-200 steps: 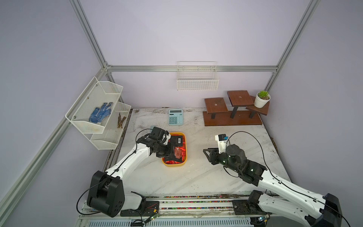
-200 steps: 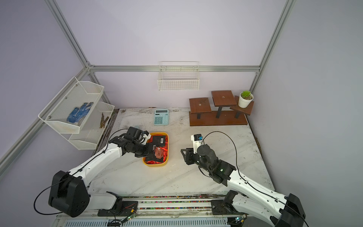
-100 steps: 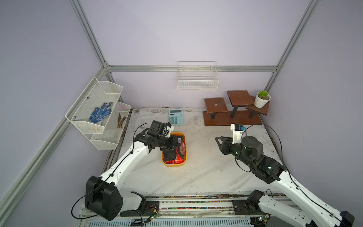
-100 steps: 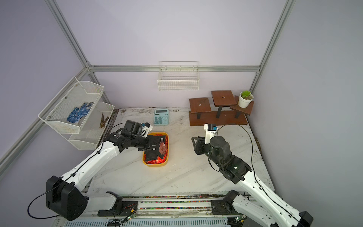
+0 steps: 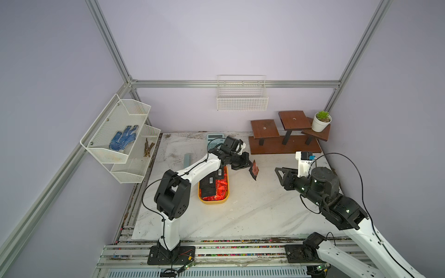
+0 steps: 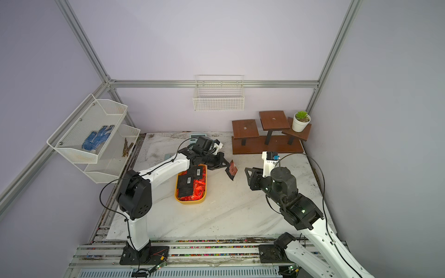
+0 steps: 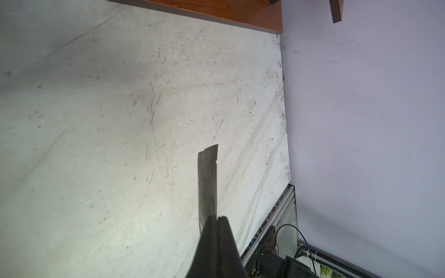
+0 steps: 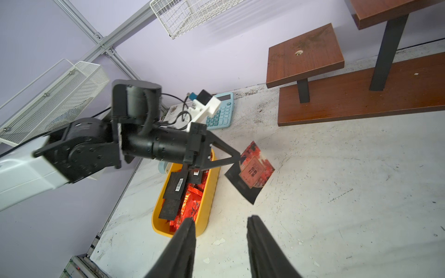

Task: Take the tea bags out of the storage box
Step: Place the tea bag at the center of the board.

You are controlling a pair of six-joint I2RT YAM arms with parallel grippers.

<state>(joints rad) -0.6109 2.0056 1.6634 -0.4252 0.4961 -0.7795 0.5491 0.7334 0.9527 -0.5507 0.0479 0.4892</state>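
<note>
In both top views the storage box (image 5: 213, 201) (image 6: 190, 201) lies on the table (image 5: 240, 216) with its long axis running away from the arm bases. It holds the tea bags (image 5: 218, 190). Flat black sachets with white barcode labels fill the box's left half. Crinkled red foil ones fill its right half and near end.

The left gripper (image 5: 249, 165) hangs past the box's far right corner, above the table. Its jaws are pinched on the edge of a reddish-brown sachet (image 5: 254, 170), which dangles clear of the box. The right gripper (image 5: 280, 177) is well to the right of the box and points toward it, jaws apart with nothing between them. A calculator (image 5: 213, 140) lies beyond the box's far end, partly hidden by the left arm.

The left wrist view shows nothing of the box. It shows the held sachet (image 7: 207, 183) edge-on, a thin dark strip rising from the closed fingertips (image 7: 212, 240) over bare, scratched table.

The right wrist view best shows the sachet's printed face (image 8: 252, 175). It is red-brown with a black border, tilted onto one corner and gripped at its upper edge. This view also shows the box's yellow wall (image 8: 209, 192) from the side, with the black sachets overlapping on top of the red heap. The right fingers (image 8: 183, 245) stand a moderate gap apart, empty.
</note>
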